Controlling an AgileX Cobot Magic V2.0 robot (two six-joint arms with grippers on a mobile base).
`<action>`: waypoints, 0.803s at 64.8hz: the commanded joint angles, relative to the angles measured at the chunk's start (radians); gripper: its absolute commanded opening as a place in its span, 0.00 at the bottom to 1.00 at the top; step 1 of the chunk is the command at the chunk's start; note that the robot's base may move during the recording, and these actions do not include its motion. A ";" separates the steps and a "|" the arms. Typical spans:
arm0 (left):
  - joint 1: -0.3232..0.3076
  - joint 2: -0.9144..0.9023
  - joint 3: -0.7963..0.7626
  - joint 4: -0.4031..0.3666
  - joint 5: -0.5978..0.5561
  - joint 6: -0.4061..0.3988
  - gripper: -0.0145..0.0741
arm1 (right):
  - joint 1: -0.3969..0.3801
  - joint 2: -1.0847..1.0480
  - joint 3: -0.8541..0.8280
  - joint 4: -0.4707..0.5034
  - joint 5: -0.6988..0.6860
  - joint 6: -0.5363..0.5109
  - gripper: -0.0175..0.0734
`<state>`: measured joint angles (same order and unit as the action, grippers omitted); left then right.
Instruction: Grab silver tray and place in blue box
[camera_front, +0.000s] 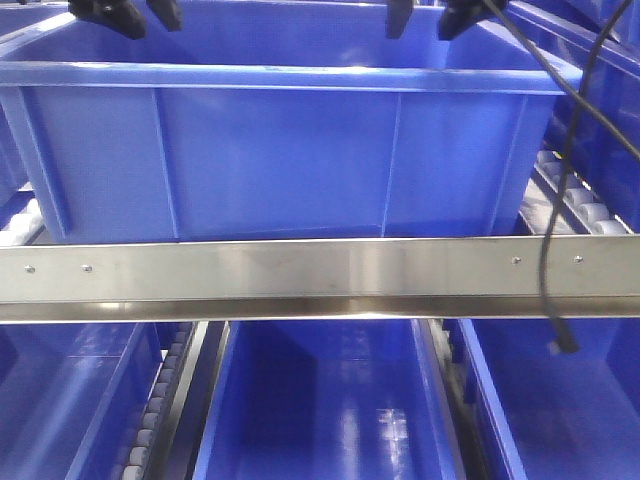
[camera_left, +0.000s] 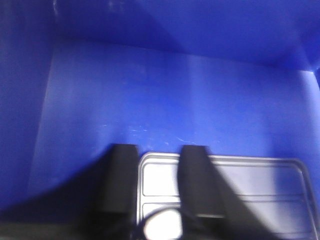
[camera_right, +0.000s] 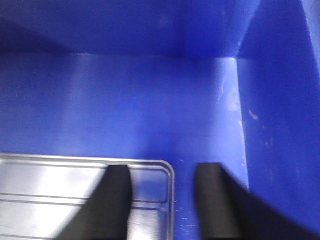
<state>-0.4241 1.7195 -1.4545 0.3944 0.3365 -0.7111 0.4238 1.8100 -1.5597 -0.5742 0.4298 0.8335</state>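
The blue box (camera_front: 280, 150) fills the upper front view; its inside is hidden from there. Both wrist views look down into it. The silver tray (camera_left: 260, 190) lies flat on the box floor (camera_left: 150, 100), its rim and ridges showing. My left gripper (camera_left: 159, 150) is open above the tray's left end, one finger on each side of the rim. My right gripper (camera_right: 163, 170) is open above the tray's (camera_right: 45, 185) right end, one finger over the tray and one over bare floor. In the front view, the left gripper (camera_front: 138, 14) and right gripper (camera_front: 428, 18) hang at the box's top.
A steel rail (camera_front: 320, 275) crosses in front of the box. Below it sits another blue bin (camera_front: 320, 410), with more bins on either side. Roller tracks (camera_front: 155, 410) run between them. A black cable (camera_front: 548, 250) hangs at the right.
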 joint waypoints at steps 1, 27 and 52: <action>-0.021 -0.104 -0.037 0.004 -0.036 -0.003 0.03 | 0.009 -0.105 -0.045 -0.024 -0.044 -0.005 0.36; -0.044 -0.322 0.133 0.008 -0.083 0.012 0.06 | 0.019 -0.324 0.076 -0.031 0.022 -0.166 0.25; -0.044 -0.875 0.860 0.019 -0.491 0.012 0.06 | 0.019 -0.836 0.806 -0.221 -0.437 -0.173 0.25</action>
<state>-0.4614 0.9657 -0.6489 0.4018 -0.0369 -0.7022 0.4426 1.0811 -0.8404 -0.7450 0.1083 0.6737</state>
